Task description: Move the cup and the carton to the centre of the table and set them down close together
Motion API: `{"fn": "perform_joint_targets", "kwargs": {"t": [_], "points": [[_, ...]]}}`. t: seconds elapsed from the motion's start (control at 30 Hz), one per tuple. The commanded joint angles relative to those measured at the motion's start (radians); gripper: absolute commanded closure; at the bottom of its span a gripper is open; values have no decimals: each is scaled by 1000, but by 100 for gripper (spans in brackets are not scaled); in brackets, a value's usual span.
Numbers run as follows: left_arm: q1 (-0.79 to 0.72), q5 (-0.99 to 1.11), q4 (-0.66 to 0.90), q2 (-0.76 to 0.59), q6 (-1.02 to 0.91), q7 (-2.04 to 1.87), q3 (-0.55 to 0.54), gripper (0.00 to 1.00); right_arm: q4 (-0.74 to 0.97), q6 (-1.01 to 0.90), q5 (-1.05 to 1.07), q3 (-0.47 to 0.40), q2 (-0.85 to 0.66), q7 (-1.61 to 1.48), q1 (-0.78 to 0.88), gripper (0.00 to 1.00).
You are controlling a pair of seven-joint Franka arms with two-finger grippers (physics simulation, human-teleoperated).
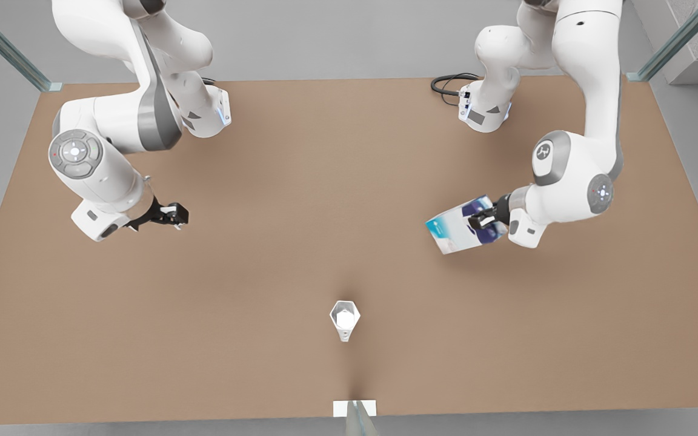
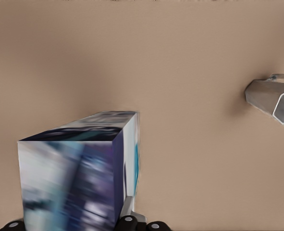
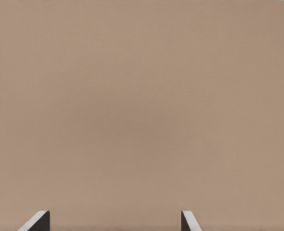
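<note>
The carton [image 1: 455,233], white with teal and dark blue print, hangs tilted just above the table [image 1: 276,181] on the front view's right. My left gripper [image 1: 485,221] is shut on it. In the left wrist view the carton [image 2: 79,168] is close up, with the cup [image 2: 274,98] farther off. The pale, hexagonal-rimmed cup [image 1: 345,318] stands upright near the middle of the front edge, apart from both grippers. On the front view's left, my right gripper [image 1: 170,215] is open over bare tabletop, its fingertips [image 3: 36,222] spread wide with nothing between them.
A black cable [image 1: 449,82] lies at the far edge by the base of the arm on the front view's right. A small white plate [image 1: 354,409] sits at the front edge below the cup. Glass posts [image 1: 6,45] stand at the far corners.
</note>
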Motion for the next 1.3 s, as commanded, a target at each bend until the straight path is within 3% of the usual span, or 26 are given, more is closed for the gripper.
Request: {"fn": "perform_joint_targets", "kwargs": {"t": [0.0, 0.1, 0.23, 0.33, 0.5, 0.73, 0.77, 0.93, 1.03, 1.07, 1.1, 1.27], "points": [[-9, 429, 7, 0, -21, -34, -9, 55, 0, 0, 0, 0, -1, 0, 0, 0], [-47, 427, 19, 7, -14, -371, -104, 55, 0, 0, 0, 0, 1, 0, 2, 0], [-165, 389, 35, 38, 35, -721, -106, 54, 0, 3, 0, 0, 2, 0, 2, 0], [-234, 260, 139, 107, 39, -888, -106, 54, 0, 5, 2, 0, 2, 0, 2, 0], [-391, 189, 243, 221, 105, -1037, -106, 54, 0, 3, 2, 0, 1, 0, 2, 0], [-440, 173, 346, 359, 217, -1137, -89, 54, 0, 0, 2, 0, 1, 0, 2, 0], [-486, 173, 389, 396, 217, -1149, -44, 54, 0, 2, 2, 0, 1, 0, 3, 0], [-535, 173, 404, 408, 217, -1174, -29, 54, 0, 3, 2, 0, 2, 0, 3, 0], [-605, 171, 415, 435, 220, -1191, 34, 54, 0, 5, 2, 0, 2, 0, 3, 0], [-607, 171, 417, 437, 220, -1191, 34, 47, 0, 5, 2, 0, 2, 0, 3, 0], [-611, 173, 418, 443, 220, -1191, 36, 2, 0, 5, 2, 0, 2, 0, 3, 0], [-611, 171, 421, 443, 219, -1186, 42, 0, 0, 2, 3, 0, 2, 0, 3, 0]]}}
